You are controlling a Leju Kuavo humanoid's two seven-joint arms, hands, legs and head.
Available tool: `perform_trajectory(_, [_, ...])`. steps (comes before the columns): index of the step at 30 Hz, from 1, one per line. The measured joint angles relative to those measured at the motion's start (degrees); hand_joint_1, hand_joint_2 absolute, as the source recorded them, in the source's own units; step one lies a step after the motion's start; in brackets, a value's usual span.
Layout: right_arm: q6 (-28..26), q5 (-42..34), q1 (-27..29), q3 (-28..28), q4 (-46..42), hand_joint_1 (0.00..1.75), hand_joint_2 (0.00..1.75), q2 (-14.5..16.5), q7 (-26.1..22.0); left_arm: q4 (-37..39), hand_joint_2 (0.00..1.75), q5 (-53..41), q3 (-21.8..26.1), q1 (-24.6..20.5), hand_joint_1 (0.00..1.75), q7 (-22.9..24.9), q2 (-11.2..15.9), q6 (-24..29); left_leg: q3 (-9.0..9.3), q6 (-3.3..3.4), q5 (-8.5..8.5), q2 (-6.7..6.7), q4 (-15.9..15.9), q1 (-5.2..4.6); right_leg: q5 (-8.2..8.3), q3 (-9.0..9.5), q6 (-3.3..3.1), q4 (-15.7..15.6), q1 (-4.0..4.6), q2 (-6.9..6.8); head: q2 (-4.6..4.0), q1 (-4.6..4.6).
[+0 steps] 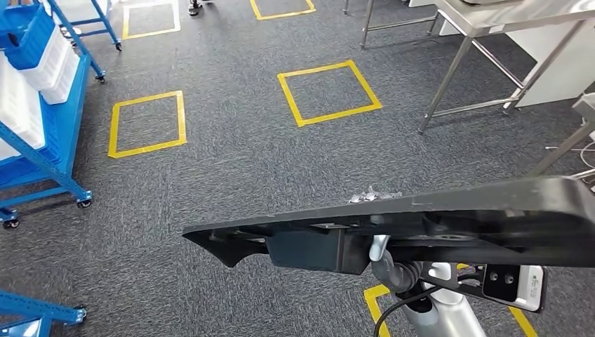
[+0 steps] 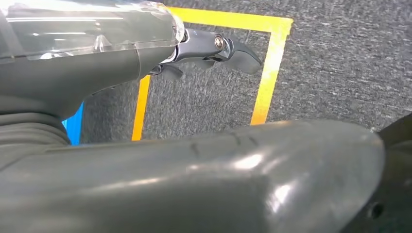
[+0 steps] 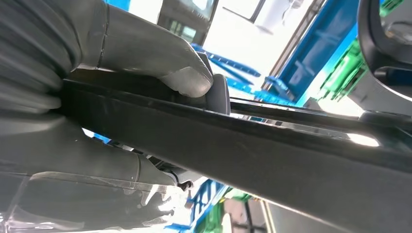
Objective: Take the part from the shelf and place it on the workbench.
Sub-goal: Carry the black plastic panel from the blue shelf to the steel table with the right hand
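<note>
Steadiness matters: right hand (image 3: 145, 63) clamps the black part (image 1: 421, 217); carry it level toward the workbench (image 1: 505, 14) at one o'clock. Left hand (image 2: 204, 48) hangs free, fingers apart.

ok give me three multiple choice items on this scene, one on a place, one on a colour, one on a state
1. Where is the long black part?
A. on the blue shelf
B. carried above the carpet
C. on the steel table

2. What colour are the taped floor squares?
A. yellow
B. red
C. white

3. What is the right hand doing?
A. hanging with nothing in it
B. gripping the part
C. resting on the table

Answers: 1 B, head view shows it in the air over grey carpet. 2 A, yellow outlines. 3 B, right wrist view shows the thumb pressed on the part's edge.
</note>
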Motion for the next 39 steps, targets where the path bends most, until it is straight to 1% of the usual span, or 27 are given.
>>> perform_trajectory(2, [-0.1, 0.0, 0.4, 0.0, 0.0, 1.75, 1.75, 0.1, 0.0, 0.0, 0.00, 0.0, -0.1, 0.1, 0.00, 0.1, 0.0, 0.1, 2.53, 0.25, 4.19, -1.08, -6.2, 0.09, -0.10, 0.00, 0.14, 0.3, -0.06, 1.58, 0.00, 0.00])
perform_trajectory(4, [-0.1, 0.0, 0.4, 0.0, 0.0, 1.75, 1.75, 0.3, 0.0, 0.0, 0.00, 0.0, -0.1, 0.1, 0.00, 0.2, 0.0, 0.2, 5.46, 0.54, 6.77, -3.80, -12.9, 0.27, -0.18, -0.27, 0.59, 0.7, -0.08, 3.00, 0.00, -0.01])
perform_trajectory(5, [-0.1, 0.0, 0.5, 0.0, 0.0, 1.75, 1.75, 0.4, 0.0, 0.0, 0.00, 0.0, -0.2, 0.1, 0.00, 0.3, 0.0, 0.2, 6.18, 0.68, 7.05, -4.75, -14.6, 0.28, -0.14, -0.50, 0.91, 0.8, -0.16, 3.66, 0.00, -0.01])
perform_trajectory(6, [0.0, 0.0, 0.6, 0.0, 0.0, 1.75, 1.75, 0.5, 0.0, 0.0, 0.00, 0.0, -0.2, 0.0, 0.00, 0.3, 0.0, 0.2, 6.41, 0.85, 6.84, -4.94, -15.1, 0.19, -0.01, -0.72, 1.29, 0.8, -0.27, 4.35, 0.00, -0.01])
perform_trajectory(7, [0.0, 0.0, 0.6, -0.1, 0.0, 1.75, 1.75, 0.5, 0.0, 0.0, 0.00, 0.0, -0.3, 0.0, 0.00, 0.3, 0.0, 0.3, 6.54, 1.11, 6.96, -4.37, -15.3, 0.17, 0.15, -0.91, 1.70, 0.7, -0.41, 5.00, 0.00, -0.01])
perform_trajectory(8, [0.0, 0.0, 0.7, -0.2, 0.0, 1.75, 1.75, 0.5, 0.0, 0.0, 0.00, 0.0, -0.3, -0.2, 0.00, 0.4, 0.0, 0.3, 6.66, 1.47, 7.16, -3.69, -15.6, 0.20, 0.12, -1.03, 2.00, 0.8, -0.45, 4.74, 0.00, 0.00])
perform_trajectory(10, [-0.3, 0.0, 0.7, -0.5, -0.1, 1.75, 1.75, 0.6, 0.0, 0.0, 0.00, 0.0, -0.3, -0.3, 0.00, 0.4, 0.0, 0.4, 6.91, 2.27, 7.54, -2.29, -16.2, 0.28, -1.50, -2.14, 2.45, 3.1, -0.26, 1.87, 0.00, 0.00])
perform_trajectory(12, [-0.4, -0.3, 0.6, -0.9, 0.0, 1.75, 1.75, 0.6, 0.0, 0.0, 0.00, 0.1, -0.4, -0.1, 0.00, 0.5, 0.0, 0.5, 6.96, 2.72, 7.58, -0.78, -16.4, 0.08, -5.07, -5.24, 2.76, 9.7, -0.27, -1.41, 0.00, 0.00])
perform_trajectory(13, [-0.4, -0.4, 0.6, -1.1, 0.0, 1.75, 1.75, 0.6, 0.0, 0.0, 0.00, 0.1, -0.4, 0.0, 0.00, 0.6, 0.0, 0.5, 6.94, 2.79, 7.52, 0.03, -16.4, -0.02, -6.58, -7.02, 2.94, 13.3, -0.40, -1.98, 0.00, 0.00])
perform_trajectory(14, [-0.3, -0.6, 0.6, -1.2, 0.2, 1.75, 1.75, 0.6, 0.0, 0.0, 0.00, 0.1, -0.5, 0.2, 0.00, 0.7, 0.0, 0.5, 6.93, 2.80, 7.46, 0.83, -16.4, -0.06, -7.23, -8.21, 3.10, 15.8, -0.54, -2.23, 0.00, 0.00])
perform_trajectory(15, [-0.2, -0.7, 0.6, -1.3, 0.3, 1.75, 1.75, 0.5, 0.0, 0.0, 0.00, 0.1, -0.7, 0.2, 0.00, 0.8, 0.0, 0.5, 6.94, 2.76, 7.39, 1.61, -16.4, -0.08, -6.80, -8.37, 3.23, 16.1, -0.66, -2.45, 0.00, 0.00])
perform_trajectory(16, [-0.2, -0.8, 0.5, -1.3, 0.4, 1.75, 1.75, 0.5, 0.0, 0.0, 0.00, 0.0, -0.8, 0.2, 0.00, 0.8, 0.0, 0.6, 7.00, 2.66, 7.30, 2.35, -16.4, -0.07, -5.37, -7.29, 3.28, 14.1, -0.75, -2.81, 0.00, 0.00])
perform_trajectory(17, [-0.1, -0.9, 0.5, -1.3, 0.4, 1.75, 1.75, 0.5, 0.0, 0.0, 0.00, 0.0, -0.9, 0.1, 0.00, 0.9, 0.0, 0.5, 7.12, 2.51, 7.18, 3.01, -16.4, -0.06, -3.47, -5.29, 3.26, 10.5, -0.79, -3.53, 0.00, 0.00])
perform_trajectory(18, [0.0, -0.9, 0.3, -1.3, 0.5, 1.75, 1.75, 0.5, 0.0, 0.0, 0.00, 0.0, -0.9, 0.1, 0.00, 0.9, 0.0, 0.5, 7.26, 2.31, 7.03, 3.61, -16.3, -0.16, -2.03, -3.07, 3.11, 6.3, -0.64, -4.92, 0.00, 0.00])
perform_trajectory(19, [0.1, -0.9, 0.2, -1.3, 0.5, 1.75, 1.75, 0.5, 0.0, 0.0, 0.00, 0.1, -1.0, 0.1, 0.00, 0.8, 0.0, 0.4, 7.41, 2.04, 6.85, 4.16, -16.3, -0.29, -1.04, -1.37, 2.82, 3.1, -0.46, -5.95, 0.00, 0.00])
perform_trajectory(21, [0.3, -0.9, -0.1, -1.3, 0.5, 1.75, 1.75, 0.6, 0.1, 0.0, 0.00, 0.1, -1.1, 0.0, 0.00, 0.8, 0.0, 0.3, 7.67, 1.43, 6.57, 5.22, -16.2, -0.54, -0.80, -0.21, 2.18, 0.5, -0.02, -6.74, 0.00, 0.00])
perform_trajectory(23, [0.5, -0.9, -0.2, -1.3, 0.6, 1.75, 1.75, 0.6, 0.3, 0.0, 0.00, 0.1, -1.2, -0.3, 0.00, 0.7, -0.1, 0.3, 7.95, 0.74, 6.25, 5.82, -16.2, -0.45, -0.58, -0.25, 1.54, 0.3, -0.01, -5.38, 0.00, 0.00])
perform_trajectory(25, [0.7, -1.0, -0.4, -1.2, 0.7, 1.75, 1.75, 0.6, 0.5, 0.0, 0.00, 0.1, -1.2, -0.4, 0.00, 0.6, -0.1, 0.3, 7.31, 0.16, 4.60, 3.61, -14.1, -0.11, -0.31, -0.03, 0.83, -0.1, -0.23, -4.22, 0.00, -0.01])
perform_trajectory(27, [0.7, -1.1, -0.7, -1.1, 0.8, 1.75, 1.75, 0.8, 0.6, 0.0, 0.00, 0.1, -1.2, -0.4, 0.00, 0.5, -0.1, 0.3, 4.35, -0.14, 1.06, 0.74, -7.5, 0.17, -0.19, 0.05, 0.35, -0.2, -0.27, -3.02, 0.00, -0.01])
perform_trajectory(29, [0.7, -1.2, -0.7, -1.0, 1.1, 1.75, 1.75, 1.0, 0.7, 0.0, 0.00, 0.1, -1.2, -0.1, 0.00, 0.5, -0.1, 0.3, 0.68, -0.30, -1.44, 0.07, -0.3, 0.20, -0.19, 0.02, 0.19, -0.1, -0.14, -1.51, 0.00, 0.00])
perform_trajectory(30, [0.7, -1.2, -0.7, -0.9, 1.2, 1.75, 1.75, 1.0, 0.8, 0.0, 0.00, 0.1, -1.2, 0.0, 0.00, 0.5, -0.1, 0.2, -0.19, -0.31, -1.19, 0.01, 1.0, 0.21, -0.21, 0.02, 0.18, 0.1, -0.10, -0.68, 0.00, 0.00])
perform_trajectory(31, [0.7, -1.2, -0.7, -0.8, 1.4, 1.75, 1.75, 1.0, 0.8, 0.0, 0.00, 0.1, -1.2, 0.1, 0.00, 0.5, -0.1, 0.3, 0.01, -0.26, 0.24, -0.08, 0.0, 0.22, -0.24, 0.02, 0.22, 0.2, -0.10, 0.16, 0.00, 0.00])
perform_trajectory(32, [0.7, -1.2, -0.7, -0.8, 1.4, 1.75, 1.75, 1.0, 0.9, 0.0, 0.00, 0.1, -1.2, 0.1, 0.00, 0.5, -0.1, 0.3, 1.20, -0.17, 2.49, -0.50, -3.2, 0.27, -0.31, 0.03, 0.31, 0.4, -0.14, 0.96, 0.00, 0.00])
perform_trajectory(34, [0.7, -1.3, -0.7, -0.7, 1.6, 1.75, 1.75, 1.0, 0.9, 0.0, 0.00, 0.1, -1.1, 0.0, 0.00, 0.5, -0.1, 0.4, 4.36, 0.09, 6.14, -3.32, -11.1, 0.55, -0.48, -0.17, 0.68, 0.8, -0.22, 2.45, 0.00, 0.00])
perform_trajectory(36, [0.7, -1.4, -0.6, -0.7, 1.7, 1.75, 1.75, 1.1, 1.0, 0.0, 0.00, 0.1, -0.8, 0.1, 0.00, 0.6, -0.1, 0.6, 5.87, 0.39, 6.95, -5.61, -14.7, 0.65, -0.38, -0.68, 1.36, 1.0, -0.42, 3.82, 0.00, -0.01])
perform_trajectory(38, [0.6, -1.6, -0.5, -0.7, 1.8, 1.75, 1.75, 1.1, 1.1, 0.0, 0.00, 0.1, -0.6, 0.1, 0.00, 0.7, -0.1, 0.9, 6.09, 0.91, 7.00, -4.87, -15.1, 0.55, -0.08, -1.08, 2.16, 0.9, -0.62, 5.08, 0.00, -0.02])
perform_trajectory(39, [0.6, -1.8, -0.4, -0.7, 1.8, 1.75, 1.75, 1.1, 1.2, 0.0, 0.00, 0.1, -0.5, 0.1, 0.00, 0.8, -0.2, 1.0, 6.22, 1.28, 7.19, -4.15, -15.4, 0.58, -0.22, -1.23, 2.44, 1.0, -0.59, 4.48, 0.00, -0.01])
